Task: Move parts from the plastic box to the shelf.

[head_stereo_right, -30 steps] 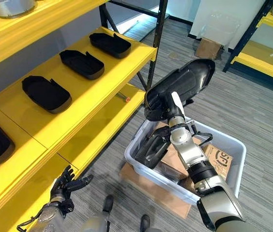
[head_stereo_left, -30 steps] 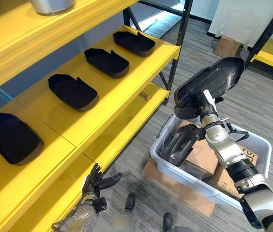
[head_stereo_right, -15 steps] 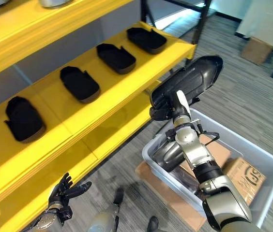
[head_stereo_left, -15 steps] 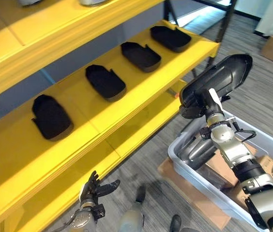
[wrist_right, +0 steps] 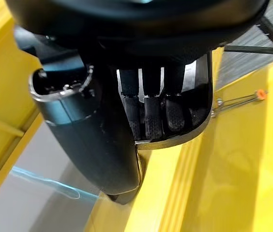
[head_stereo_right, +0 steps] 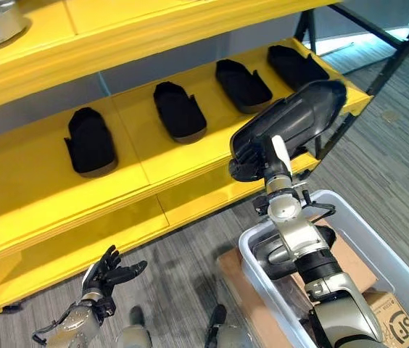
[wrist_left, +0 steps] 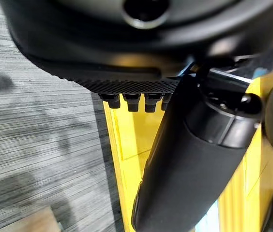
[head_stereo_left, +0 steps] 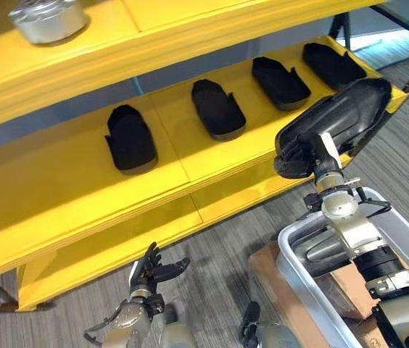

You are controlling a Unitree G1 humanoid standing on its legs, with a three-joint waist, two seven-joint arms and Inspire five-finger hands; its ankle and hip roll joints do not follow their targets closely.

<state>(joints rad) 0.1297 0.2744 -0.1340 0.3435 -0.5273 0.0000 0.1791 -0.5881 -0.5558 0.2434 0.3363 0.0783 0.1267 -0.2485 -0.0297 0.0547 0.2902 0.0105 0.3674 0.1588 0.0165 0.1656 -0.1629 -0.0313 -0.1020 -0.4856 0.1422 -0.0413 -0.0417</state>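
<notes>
My right hand (head_stereo_right: 279, 161) is shut on a long black shell-shaped part (head_stereo_left: 337, 122), held up tilted above the plastic box (head_stereo_left: 290, 262) and in front of the yellow shelf's middle tier (head_stereo_left: 190, 163). In the right wrist view its fingers (wrist_right: 148, 116) curl over the part's rim (wrist_right: 197, 121). Several similar black parts (head_stereo_left: 217, 109) lie in a row on that tier. Another dark part (head_stereo_left: 322, 248) lies inside the box. My left hand (head_stereo_left: 151, 272) hangs low by the floor, open with fingers spread; its thumb (wrist_left: 194, 159) points right, over the floor.
A silver metal housing (head_stereo_left: 48, 18) stands on the upper tier. Flat cardboard (head_stereo_left: 266, 259) lies under the box, and a cardboard carton (head_stereo_right: 400, 322) is inside it. A black shelf post (head_stereo_right: 400, 43) rises at the right. The middle tier has bare space at its left end (head_stereo_left: 38, 188).
The camera has swung toward the shelf, so the whole picture shifted. My right hand still holds the part raised, now overlapping the middle tier's front edge. The left hand stays low.
</notes>
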